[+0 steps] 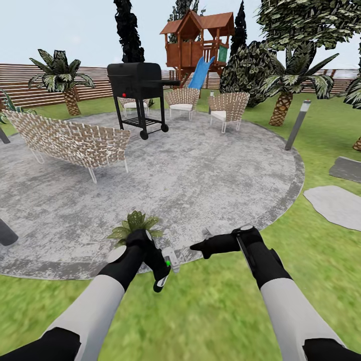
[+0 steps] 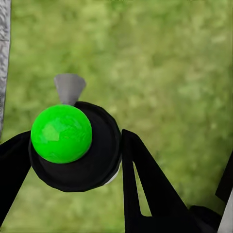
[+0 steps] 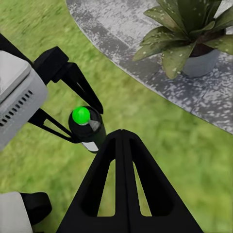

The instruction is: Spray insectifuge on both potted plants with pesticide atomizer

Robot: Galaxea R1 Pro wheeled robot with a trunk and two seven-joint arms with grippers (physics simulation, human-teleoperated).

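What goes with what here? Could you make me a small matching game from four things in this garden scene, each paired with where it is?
Things:
1. slim dark bottle with a green top
2. small speckled-leaf plant in a grey pot
3. black wheeled barbecue grill
4. flat grey stone slab

Places:
A. far side of the round grey patio
B. on the lawn, right of the patio
C. between the fingers of the left gripper
D. at the patio's near edge

Pairs: 1-C, 2-D, 3-A, 4-B
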